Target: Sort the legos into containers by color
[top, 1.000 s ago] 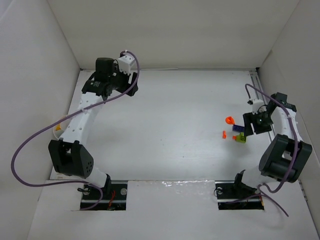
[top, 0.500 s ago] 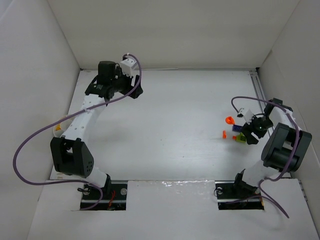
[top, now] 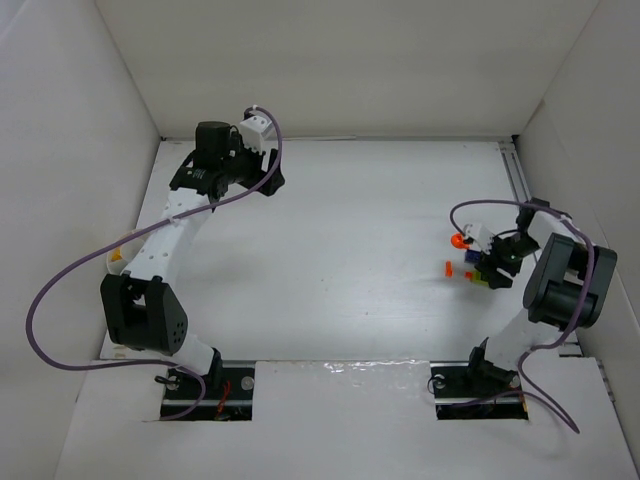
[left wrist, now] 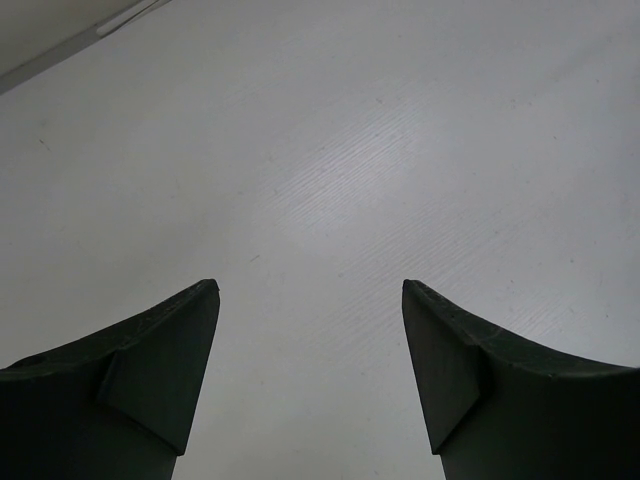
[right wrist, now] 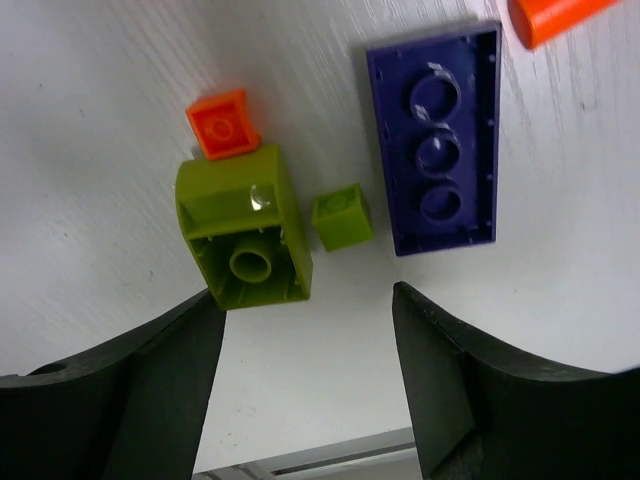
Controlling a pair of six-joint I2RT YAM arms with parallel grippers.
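At the far left of the overhead view a small yellow piece (top: 116,257) lies by the side wall, just beside the left arm; we cannot tell what it is. The left gripper (left wrist: 310,290) hangs over the far left part of the white floor (top: 350,220). Its wrist camera shows the two dark fingers spread wide with only bare floor between them, so it holds nothing.

Across the floor to the right, a tiny orange brick (top: 449,267) lies alone, and a rounded orange piece (top: 459,240) sits a little farther back. Just right of these is a tight cluster of bricks, with the right gripper (right wrist: 305,293) over it.

In the right wrist view, from left to right, we see:
- a small square orange brick (right wrist: 222,124)
- touching its corner, a larger lime-green curved brick (right wrist: 243,230), hollow underside up
- a small square lime-green brick (right wrist: 341,217) just beside that
- a dark purple-blue flat plate (right wrist: 435,140), also underside up
- the end of another orange piece (right wrist: 555,15) at the top edge

The right gripper's fingers stand well apart and grip nothing. The larger lime-green brick's near end reaches in by the left-hand finger.
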